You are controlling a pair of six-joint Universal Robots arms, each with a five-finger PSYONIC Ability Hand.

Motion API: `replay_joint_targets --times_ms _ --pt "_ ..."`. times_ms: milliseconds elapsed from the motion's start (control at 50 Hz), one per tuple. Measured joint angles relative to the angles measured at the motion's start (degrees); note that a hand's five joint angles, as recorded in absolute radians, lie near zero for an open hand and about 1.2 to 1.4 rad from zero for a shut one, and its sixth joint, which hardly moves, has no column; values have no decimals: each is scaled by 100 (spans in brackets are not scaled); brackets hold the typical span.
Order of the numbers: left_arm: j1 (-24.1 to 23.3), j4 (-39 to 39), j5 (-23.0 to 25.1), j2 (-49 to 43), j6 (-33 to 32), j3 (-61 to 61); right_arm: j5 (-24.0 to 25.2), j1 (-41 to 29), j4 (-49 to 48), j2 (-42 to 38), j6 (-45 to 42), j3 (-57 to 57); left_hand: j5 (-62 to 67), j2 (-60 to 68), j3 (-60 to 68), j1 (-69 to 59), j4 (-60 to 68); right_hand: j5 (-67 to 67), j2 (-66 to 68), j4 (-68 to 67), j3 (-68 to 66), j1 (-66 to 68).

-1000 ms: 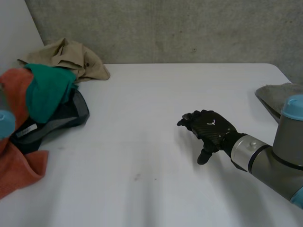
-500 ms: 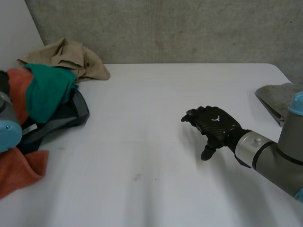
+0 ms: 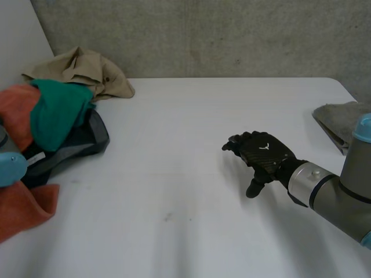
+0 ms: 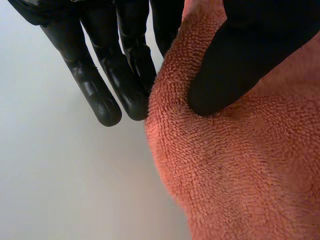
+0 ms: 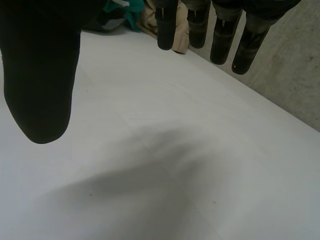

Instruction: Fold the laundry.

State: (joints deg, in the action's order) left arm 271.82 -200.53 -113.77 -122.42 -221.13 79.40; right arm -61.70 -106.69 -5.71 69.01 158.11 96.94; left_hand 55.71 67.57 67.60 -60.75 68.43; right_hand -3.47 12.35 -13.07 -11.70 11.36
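The orange towel [image 4: 235,165] is the piece I have in the grasp now. In the left wrist view its terry edge lies between the thumb [image 4: 235,60] and the fingers [image 4: 102,80] of the left hand [image 4: 130,45]. The thumb presses on the face of the cloth and the fingers are straight, partly behind its edge, so the hand pinches the towel. Below the fingertips I see the white table [image 3: 191,116].

In the head view the towel belongs to a heap of laundry at the left side of the table. One part of it is high in the heap and another part hangs down toward the near edge. A green cloth [image 3: 58,113] lies over the orange one, and a dark grey garment [image 3: 81,142] is just beside them, touching both. Behind the heap, against the concrete wall [image 3: 203,35], rests a crumpled beige garment [image 3: 84,72]. The light-blue cap of the left arm [image 3: 11,168] is in front of the heap.

Well apart from all this, the right hand [image 3: 262,159] hovers over the bare middle-right part of the table. Its wrist view shows the fingers relaxed and spread from the thumb, holding nothing. A grey towel [image 3: 342,119] lies at the far right edge of the table, behind the right arm.
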Motion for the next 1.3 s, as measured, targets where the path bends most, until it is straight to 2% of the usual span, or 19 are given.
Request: replay_joint_targets --times_ms 100,240,340,360,400,500,540,640,680,700,760,780,800,820,860,920,1000,1140,1300 --pt "-288 -197 9 335 54 -119 0 4 0 3 0 0 0 0 0 -38 0 0 0 0 0 0" --pt "-1100 -593 34 1096 163 -371 -2 7 0 7 0 -1 0 27 39 -38 4 0 0 0 0 0" --pt "-2222 -812 147 1630 377 -511 -8 14 0 11 1 -9 0 27 39 -40 22 0 0 0 0 0" --pt "-2309 -817 153 1649 391 -513 -11 17 -1 11 2 -10 0 28 39 -40 22 0 0 0 0 0" --pt "-2893 -813 197 1721 477 -488 -17 23 -1 14 4 -13 0 39 47 -41 22 0 0 0 0 0" --pt "-3645 -725 226 1690 627 -367 -34 37 -6 33 7 -21 0 43 55 -41 24 0 0 0 0 0" --pt "-4341 -536 230 1560 924 -204 -55 75 -8 54 16 -35 0 43 55 -41 25 0 0 1 0 0" --pt "-5055 -133 248 1416 1594 -61 -78 206 -28 85 54 -65 0 43 55 -41 27 0 0 1 0 0" --pt "-5102 -89 251 1410 1669 -55 -78 219 -30 88 57 -68 0 43 55 -41 27 0 0 1 0 0" --pt "-5263 114 269 1388 2024 -47 -83 271 -43 98 71 -81 0 43 55 -41 27 0 0 0 0 0" --pt "-5302 271 284 1367 2265 -79 -88 306 -52 105 79 -91 -1046 -1113 -1105 999 -1159 0 0 0 0 0" --pt "-5270 348 288 1340 2339 -109 -90 322 -57 109 83 -95 -2594 -2665 -2624 2758 -2718 0 0 0 0 0" --pt "-5249 376 288 1328 2357 -122 -91 327 -58 109 85 -96 -2594 -2665 -2624 2758 -2718 0 0 0 0 0" --pt "-5188 425 289 1299 2367 -146 -93 332 -60 110 86 -97 -3978 -4134 -4082 4097 -4110 0 0 1 0 0" --pt "-4981 530 287 1213 2314 -184 -101 342 -62 119 88 -101 -5069 -5174 -5147 4703 -5282 0 0 0 0 0" --pt "-4739 606 284 1140 2224 -209 -110 346 -63 129 88 -103 -5220 -5339 -5329 4710 -5452 0 0 1 0 0" --pt "-4012 730 270 1013 2008 -209 -121 343 -54 183 89 -117 -5261 -5413 -5385 4710 -5514 0 0 0 0 0" --pt "-3172 1018 295 974 1905 -6 -137 339 -10 318 73 -241 -5261 -5413 -5385 4711 -5514 0 0 0 0 0" --pt "-2579 1440 580 968 1917 128 -145 365 38 578 33 -389 -5262 -5416 -5385 4711 -5514 0 0 0 0 0"
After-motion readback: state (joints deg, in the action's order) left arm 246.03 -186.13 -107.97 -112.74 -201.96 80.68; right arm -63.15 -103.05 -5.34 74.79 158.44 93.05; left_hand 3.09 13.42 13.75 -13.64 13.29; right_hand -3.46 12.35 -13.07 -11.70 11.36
